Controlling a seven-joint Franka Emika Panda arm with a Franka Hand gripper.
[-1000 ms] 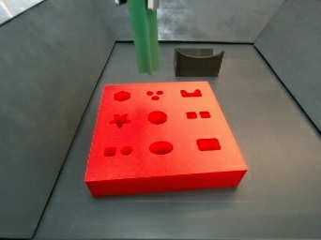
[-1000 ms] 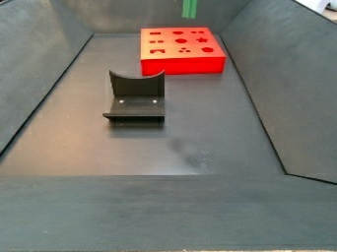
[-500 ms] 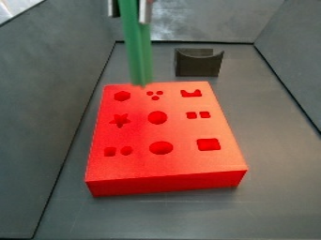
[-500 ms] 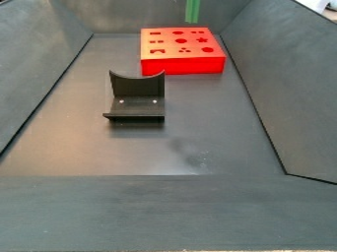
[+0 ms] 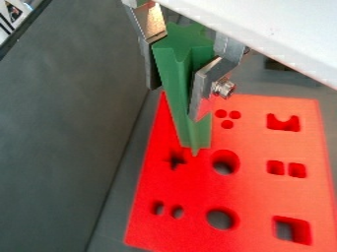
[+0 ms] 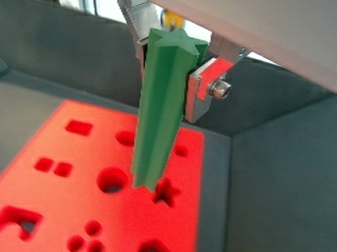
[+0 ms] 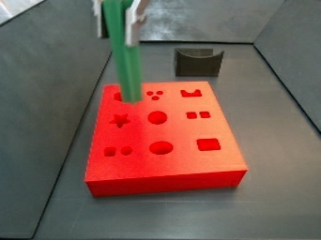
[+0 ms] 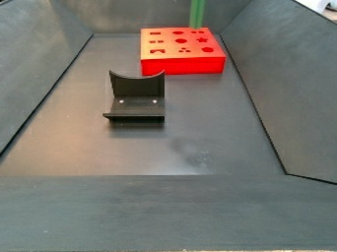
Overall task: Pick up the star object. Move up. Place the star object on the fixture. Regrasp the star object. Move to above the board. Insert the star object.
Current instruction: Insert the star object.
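Star object [image 5: 182, 94] hangs upright, clamped at its upper end by the tool [image 5: 180, 61], its lower tip above the board [image 7: 163, 141] near the star hole [image 5: 176, 159]. Fixture [image 8: 134, 96] stands well apart on the floor.

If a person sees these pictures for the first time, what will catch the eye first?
First, the bright green star object, held upright in the gripper above the board's far left part. Next, the red board with its shaped holes; in a wrist view the star-shaped hole lies close to the prism's lower tip. The dark fixture stands apart on the grey floor.
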